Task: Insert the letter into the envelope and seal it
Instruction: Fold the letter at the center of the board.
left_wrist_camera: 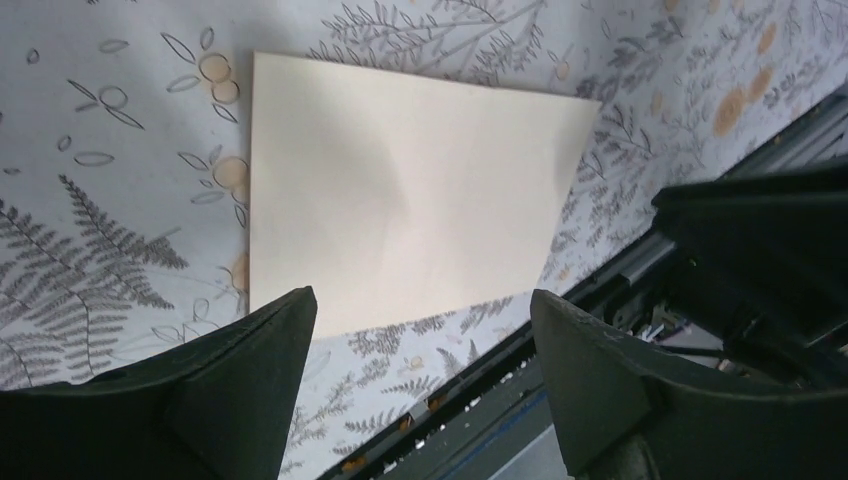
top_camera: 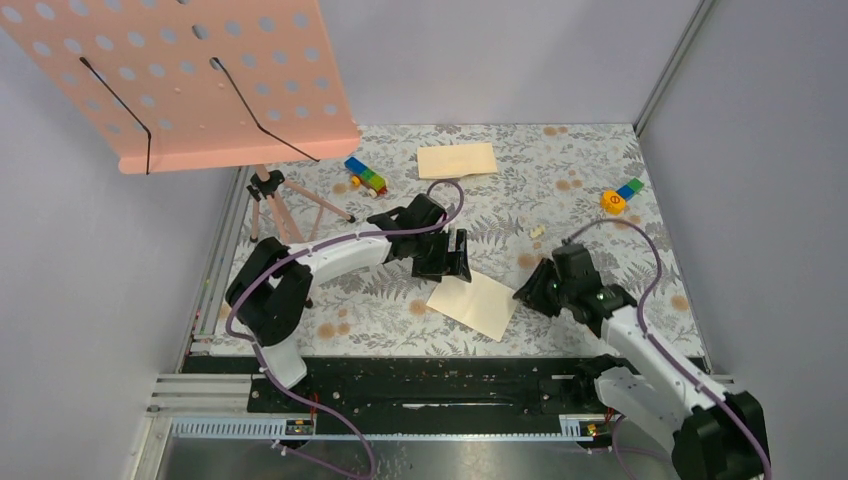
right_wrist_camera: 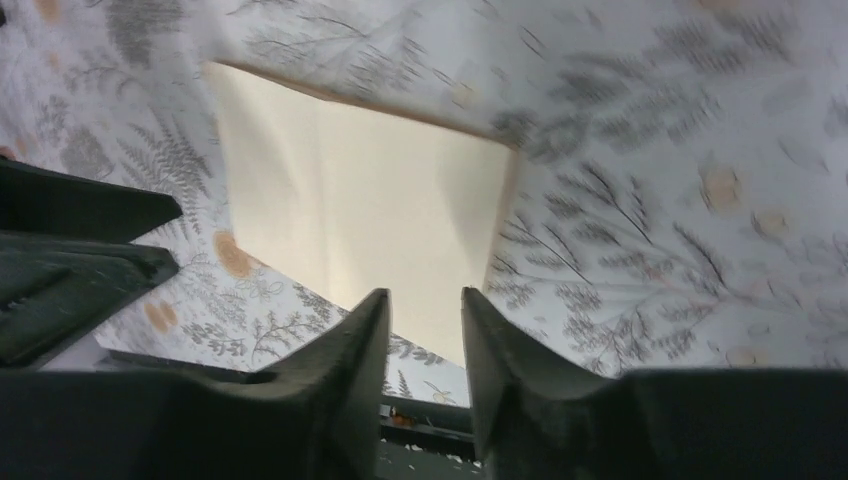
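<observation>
Top external view: the left gripper (left_wrist_camera: 422, 300), jaws spread wide and empty, stands at the far edge of the letter (top_camera: 473, 303), which lies flat near the front of the table (top_camera: 580, 160). The envelope (top_camera: 457, 160) lies well apart behind it. The right gripper (right_wrist_camera: 425, 292), jaws narrowly parted and empty, is beside the letter's right corner.

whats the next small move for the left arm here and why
Probably lower the left jaws onto the nearest edge of the letter and pinch it. The letter lies flat and free, both pairs of jaws stand apart holding nothing, and the left pair hovers wide beside that edge. The envelope sits apart, farther back, so the letter likely needs lifting first.
</observation>
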Robot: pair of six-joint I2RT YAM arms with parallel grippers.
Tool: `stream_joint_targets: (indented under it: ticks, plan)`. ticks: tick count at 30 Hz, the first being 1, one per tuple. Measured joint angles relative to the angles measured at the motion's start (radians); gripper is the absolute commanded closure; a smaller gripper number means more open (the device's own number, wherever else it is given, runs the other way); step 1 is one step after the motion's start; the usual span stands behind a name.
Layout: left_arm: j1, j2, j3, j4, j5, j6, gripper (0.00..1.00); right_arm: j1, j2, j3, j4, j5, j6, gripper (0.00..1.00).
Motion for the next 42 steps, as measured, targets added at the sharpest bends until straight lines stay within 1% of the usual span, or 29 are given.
stream_joint_targets:
  ticks: [2,5,8,10,14,18,20,23,27,31,33,35,40,42]
  plan:
    - [0.006,0.018,0.0,0.018,-0.015,-0.004,0.19,0.0,-0.09,-0.087,-0.029,0.009,0.057,0.5]
    - [0.005,0.068,0.0,0.047,-0.019,-0.012,0.19,0.0,-0.186,-0.201,-0.051,0.003,0.143,0.51]
    - [0.002,0.118,-0.013,0.073,-0.016,-0.02,0.19,0.0,-0.198,-0.267,-0.039,-0.016,0.204,0.55]
    - [0.003,0.122,-0.032,0.09,-0.004,-0.026,0.19,-0.001,-0.183,-0.28,-0.02,-0.029,0.232,0.56]
    - [-0.004,0.091,-0.087,0.143,0.01,-0.037,0.19,-0.001,-0.117,-0.279,0.055,-0.037,0.254,0.56]
    - [-0.051,0.027,-0.165,0.143,0.022,-0.048,0.18,-0.001,-0.023,-0.241,0.1,-0.015,0.235,0.66]
    - [-0.09,0.002,-0.189,0.118,0.027,-0.053,0.18,-0.001,0.032,-0.211,0.105,0.008,0.206,0.67]
    - [-0.14,-0.018,-0.197,0.076,0.031,-0.062,0.17,-0.001,0.119,-0.146,0.088,0.037,0.146,0.66]
    - [-0.15,-0.039,-0.174,0.026,0.024,-0.068,0.17,-0.001,0.172,-0.061,0.042,0.045,0.071,0.61]
    - [-0.144,-0.039,-0.108,0.015,0.022,-0.068,0.18,-0.001,0.124,-0.048,-0.009,0.044,0.02,0.6]
    - [-0.143,-0.032,-0.074,0.017,0.022,-0.069,0.25,-0.001,0.085,-0.05,-0.047,0.044,0.009,0.6]
    - [-0.143,-0.018,-0.051,0.022,0.024,-0.071,0.28,-0.001,0.024,-0.065,-0.076,0.038,0.006,0.6]
    - [-0.145,0.024,-0.042,0.051,0.092,-0.091,0.3,-0.002,-0.087,-0.179,-0.093,-0.018,0.041,0.59]
    - [-0.151,0.053,-0.032,0.061,0.132,-0.098,0.3,-0.002,-0.105,-0.222,-0.103,-0.045,0.073,0.54]
